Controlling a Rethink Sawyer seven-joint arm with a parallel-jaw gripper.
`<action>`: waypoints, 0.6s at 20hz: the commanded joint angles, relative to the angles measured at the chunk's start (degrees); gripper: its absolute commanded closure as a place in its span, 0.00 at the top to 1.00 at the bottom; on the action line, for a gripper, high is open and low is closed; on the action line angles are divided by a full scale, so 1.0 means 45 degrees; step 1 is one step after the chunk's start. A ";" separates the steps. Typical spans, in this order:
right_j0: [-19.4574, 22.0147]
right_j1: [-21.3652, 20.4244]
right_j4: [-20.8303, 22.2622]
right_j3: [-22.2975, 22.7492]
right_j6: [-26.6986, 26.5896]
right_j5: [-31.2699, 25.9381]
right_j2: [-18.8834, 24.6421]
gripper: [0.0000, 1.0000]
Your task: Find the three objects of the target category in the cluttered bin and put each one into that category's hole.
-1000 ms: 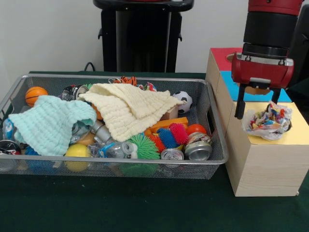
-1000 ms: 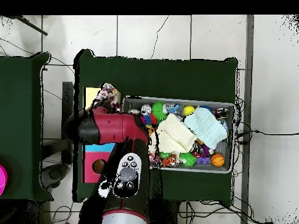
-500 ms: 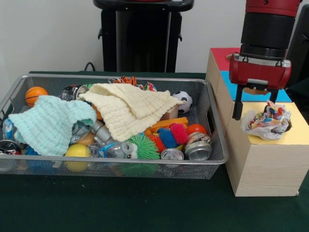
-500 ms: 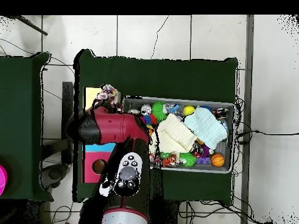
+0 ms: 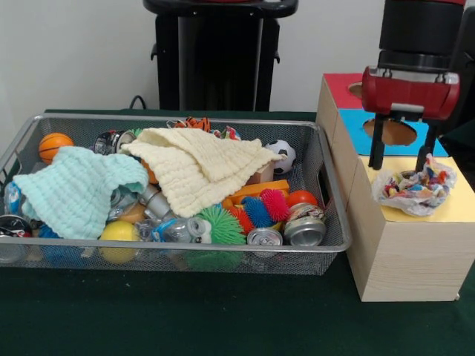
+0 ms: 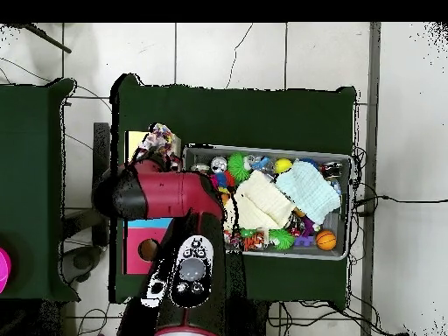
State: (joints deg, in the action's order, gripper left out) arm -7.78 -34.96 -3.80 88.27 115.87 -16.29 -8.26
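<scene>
A crumpled, multicoloured plastic wrapper lies on the yellow section of the wooden box, over its hole; overhead the wrapper shows at the box's far end. My gripper hangs open just above and behind it, fingers apart, holding nothing. The wire bin left of the box holds a cream cloth, a mint cloth, crushed cans, spiky balls, an orange basketball and a small football. My arm covers most of the box overhead.
The box also has a blue section with a round hole and a red section behind it. A black stand rises behind the bin. Green cloth covers the table.
My gripper has risen slightly, still behind the wrapper. The wrapper has settled lower and flatter on the yellow section.
</scene>
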 commanded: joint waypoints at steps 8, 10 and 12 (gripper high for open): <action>-0.0284 -0.2351 0.0183 0.2462 0.0780 -0.2534 0.1180 1.00; -0.0254 -0.2477 0.0139 0.2525 0.0758 -0.2702 0.1239 1.00; -0.0255 -0.2567 0.0123 0.2520 0.0784 -0.2824 0.1205 1.00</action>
State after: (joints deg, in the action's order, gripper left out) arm -8.78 -44.13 -3.78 93.69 115.87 -20.33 -6.79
